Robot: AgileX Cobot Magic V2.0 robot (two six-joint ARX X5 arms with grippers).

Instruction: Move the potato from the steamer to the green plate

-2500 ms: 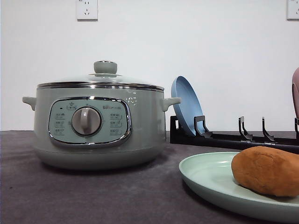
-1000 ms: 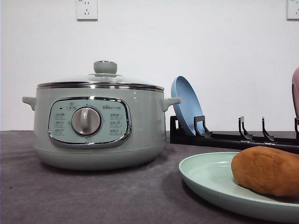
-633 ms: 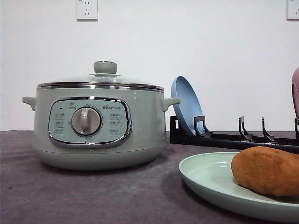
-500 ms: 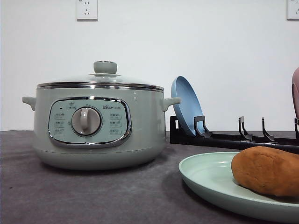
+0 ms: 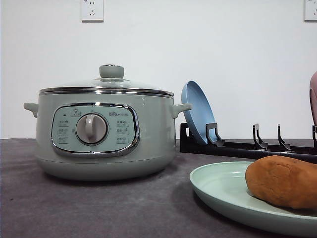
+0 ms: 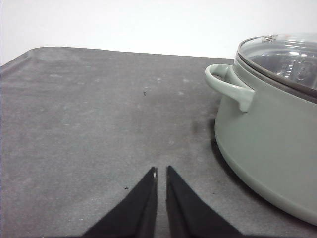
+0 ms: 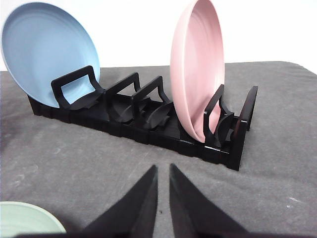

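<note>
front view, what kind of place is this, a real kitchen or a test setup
Likely a staged kitchen test bench: a steamer, a green plate holding a potato and a plate rack on a dark cloth-covered table, bare white wall behind.

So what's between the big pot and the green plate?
Nothing: in the front view, just bare dark table cloth separates the steamer from the green plate, where the potato sits.
</note>
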